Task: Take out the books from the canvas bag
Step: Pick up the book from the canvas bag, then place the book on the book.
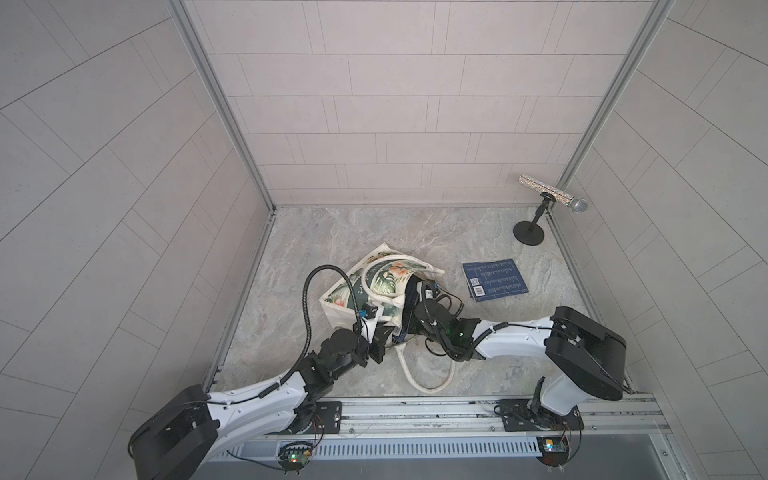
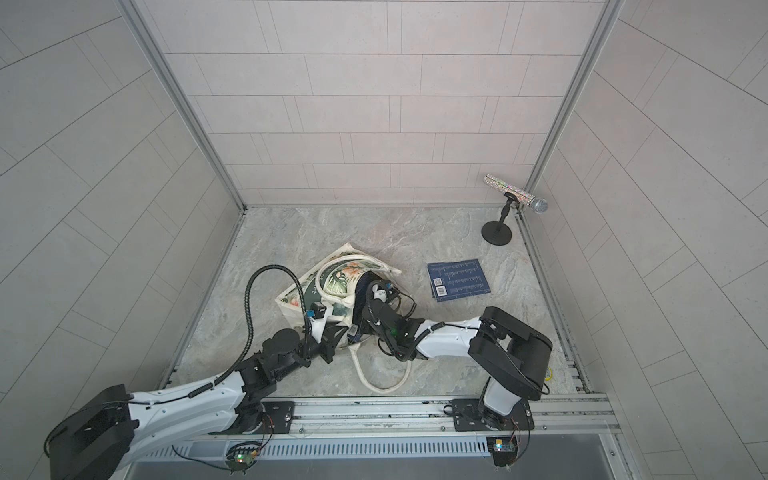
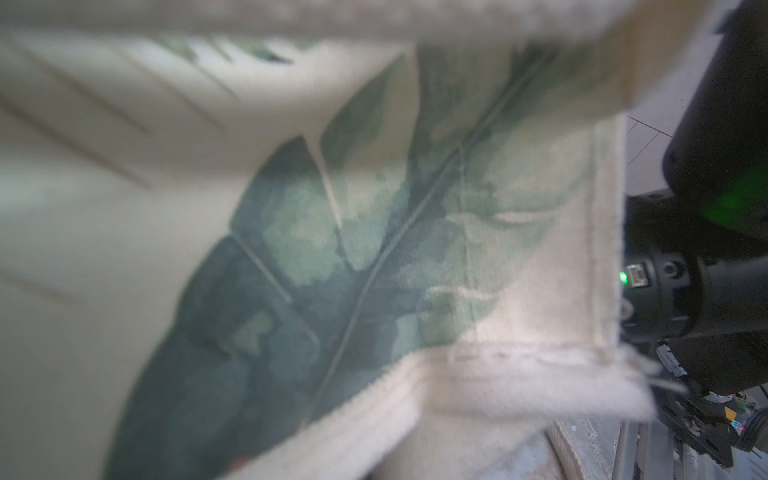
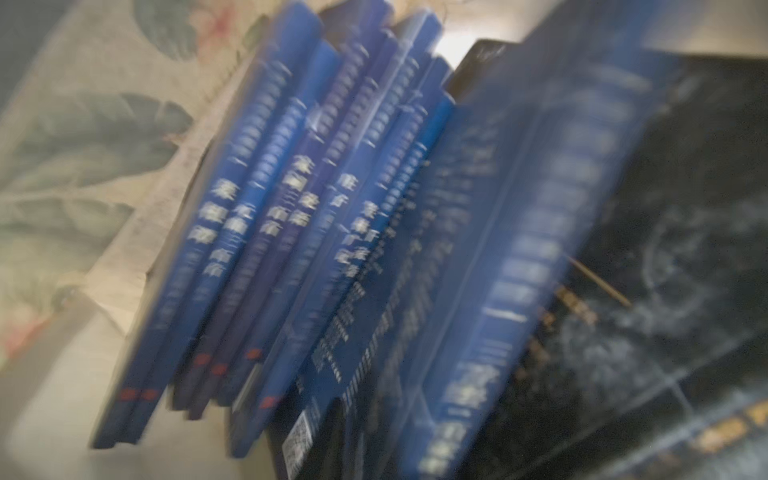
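Right wrist view, though blurred, looks straight into the canvas bag (image 4: 83, 137). It shows a row of thin blue books (image 4: 332, 208) packed spine-out, about 7 or 8 of them, with a darker black volume (image 4: 685, 199) lying alongside. Most of the load is therefore not yet out.

In both top views the bag (image 1: 374, 282) lies on its side near the middle of the desk (image 1: 374, 232). Its mouth faces the right arm (image 1: 511, 332), and 1 cream handle (image 1: 432, 384) is looped loose toward the rail. Well apart from it, toward the microphone stand (image 1: 530, 232), a small navy stack (image 1: 494, 279) lies flat on the desk. Its offset edges suggest at least 2 books, and that stack is all that has been taken out.

The left fingers (image 1: 379, 337) are closed at the near rim of the bag. From the fabric filling the left wrist view (image 3: 374, 249), they appear to pinch the canvas and prop the mouth up. The right fingers are buried inside the opening among the books, so I cannot tell how wide they stand or whether they grip anything.

My judgement is that the task is in its early part. Many more books must be pulled out singly or a few at a time, and the bag's mouth has to be held open throughout.
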You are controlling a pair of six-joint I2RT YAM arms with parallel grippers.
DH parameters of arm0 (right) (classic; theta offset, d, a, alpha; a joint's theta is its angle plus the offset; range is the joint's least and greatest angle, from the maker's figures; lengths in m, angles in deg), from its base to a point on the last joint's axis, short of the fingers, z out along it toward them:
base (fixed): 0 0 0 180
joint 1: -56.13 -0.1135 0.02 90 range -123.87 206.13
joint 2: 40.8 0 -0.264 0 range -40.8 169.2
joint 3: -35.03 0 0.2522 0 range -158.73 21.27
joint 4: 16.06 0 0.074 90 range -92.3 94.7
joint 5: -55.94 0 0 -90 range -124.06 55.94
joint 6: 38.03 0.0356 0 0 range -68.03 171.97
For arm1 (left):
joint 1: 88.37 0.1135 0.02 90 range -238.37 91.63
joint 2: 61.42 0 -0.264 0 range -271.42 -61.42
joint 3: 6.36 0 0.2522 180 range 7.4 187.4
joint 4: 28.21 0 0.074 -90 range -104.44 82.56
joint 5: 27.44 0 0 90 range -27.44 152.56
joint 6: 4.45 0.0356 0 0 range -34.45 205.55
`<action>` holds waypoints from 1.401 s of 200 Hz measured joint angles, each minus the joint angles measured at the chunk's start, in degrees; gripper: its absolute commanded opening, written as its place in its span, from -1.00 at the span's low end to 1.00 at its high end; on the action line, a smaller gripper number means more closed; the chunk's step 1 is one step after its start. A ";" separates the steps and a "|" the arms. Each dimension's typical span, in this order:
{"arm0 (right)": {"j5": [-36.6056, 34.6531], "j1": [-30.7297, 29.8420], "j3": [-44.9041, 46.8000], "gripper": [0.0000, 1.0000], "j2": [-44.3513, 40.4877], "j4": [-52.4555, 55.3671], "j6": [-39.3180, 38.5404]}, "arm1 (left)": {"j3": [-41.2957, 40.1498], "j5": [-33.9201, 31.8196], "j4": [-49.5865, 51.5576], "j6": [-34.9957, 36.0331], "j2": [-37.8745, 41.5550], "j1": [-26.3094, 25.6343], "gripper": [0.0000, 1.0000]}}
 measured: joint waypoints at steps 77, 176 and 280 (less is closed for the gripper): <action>-1.90 0.07 3.82 -1.00 -23.10 9.18 -10.05 | 0.76 -8.76 1.81 -2.05 0.59 -0.31 -1.00; -20.87 2.21 16.96 -1.00 -62.97 19.37 -19.21 | 1.18 -15.39 5.27 -3.15 4.94 -0.46 -1.00; -16.00 29.24 22.73 -1.00 -46.71 9.86 -3.06 | 0.46 -15.15 6.51 -2.56 7.69 -0.46 -1.00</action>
